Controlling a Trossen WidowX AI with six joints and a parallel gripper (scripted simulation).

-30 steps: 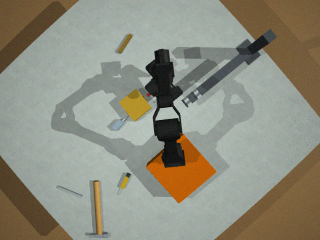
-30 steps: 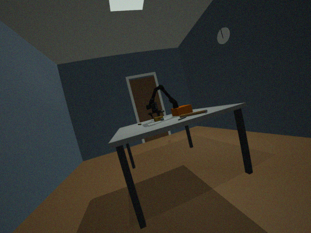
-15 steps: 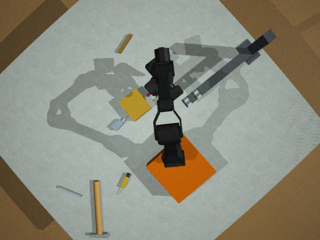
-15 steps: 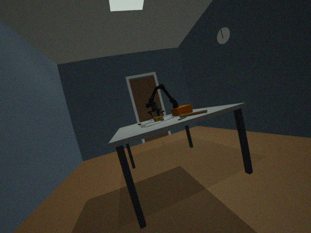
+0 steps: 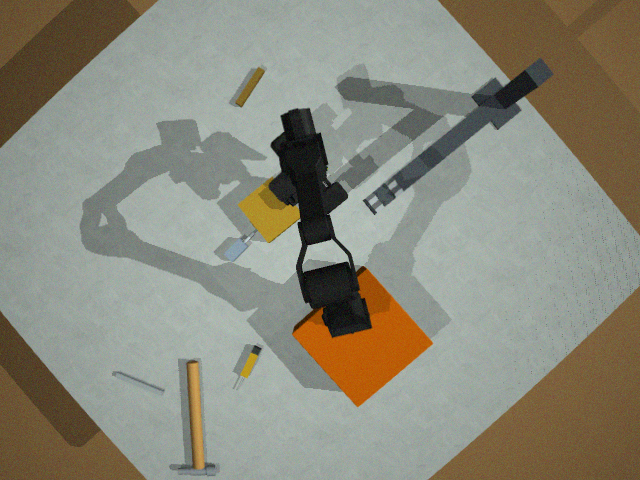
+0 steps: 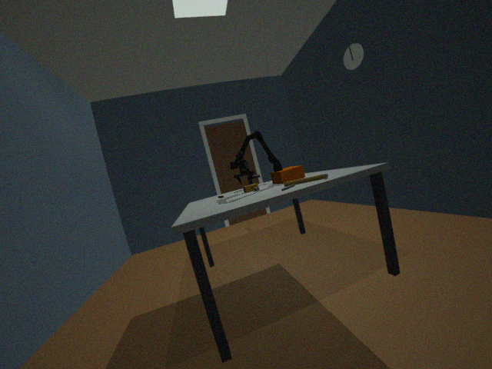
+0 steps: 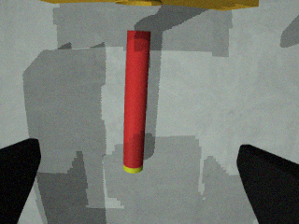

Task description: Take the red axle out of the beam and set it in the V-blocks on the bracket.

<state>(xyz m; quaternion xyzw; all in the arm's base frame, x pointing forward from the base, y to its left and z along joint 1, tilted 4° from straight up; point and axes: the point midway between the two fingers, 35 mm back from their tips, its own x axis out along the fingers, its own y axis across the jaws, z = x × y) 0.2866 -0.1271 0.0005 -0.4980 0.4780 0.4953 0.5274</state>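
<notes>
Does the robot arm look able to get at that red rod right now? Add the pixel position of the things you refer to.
Probably yes: the gripper (image 7: 140, 153) is open, and nothing visible blocks the red rod's (image 7: 135, 98) yellow-tipped end.

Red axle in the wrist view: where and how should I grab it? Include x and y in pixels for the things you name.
Grip the red axle (image 7: 135, 98) around mid-shaft, coming from its yellow-tipped end; the other end faces the yellow block (image 5: 263, 222) (image 6: 248, 188) (image 7: 210, 3). Its long, round shaft runs between the open claw's (image 5: 309, 193) (image 6: 247, 178) (image 7: 138, 146) fingers, so closing across its long sides should work. Its height is unclear.
</notes>
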